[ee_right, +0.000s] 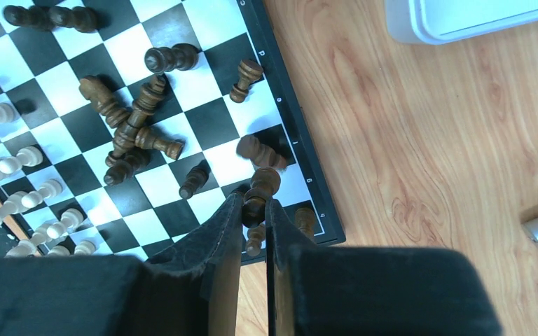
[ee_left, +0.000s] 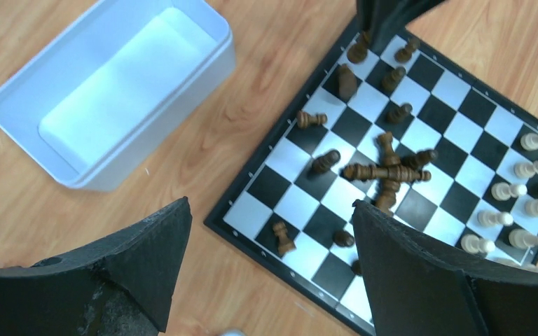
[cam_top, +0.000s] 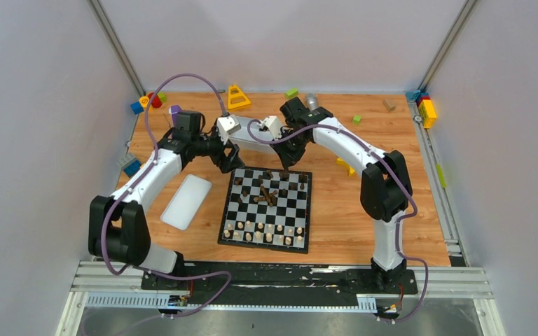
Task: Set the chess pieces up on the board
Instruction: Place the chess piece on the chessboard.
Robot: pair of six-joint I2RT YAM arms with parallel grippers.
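Observation:
The checkered board (cam_top: 291,210) lies in the middle of the table. Pale pieces (cam_top: 266,232) stand in two rows along its near edge. Dark brown pieces (cam_top: 269,194) lie tumbled over its far half, several heaped crosswise (ee_left: 387,171). My left gripper (ee_left: 271,203) hangs open over the board's far left corner, nothing between its fingers. My right gripper (ee_right: 254,203) is shut on a dark brown piece (ee_right: 259,185), held upright just above the board's far edge (ee_right: 301,157). More dark pieces (ee_right: 136,129) lie toppled on the near side of it.
An empty white tray (ee_left: 112,91) stands on the wood behind the board's far left corner. A white lid (cam_top: 186,201) lies left of the board. Coloured toy blocks (cam_top: 238,96) are scattered along the back and right edges.

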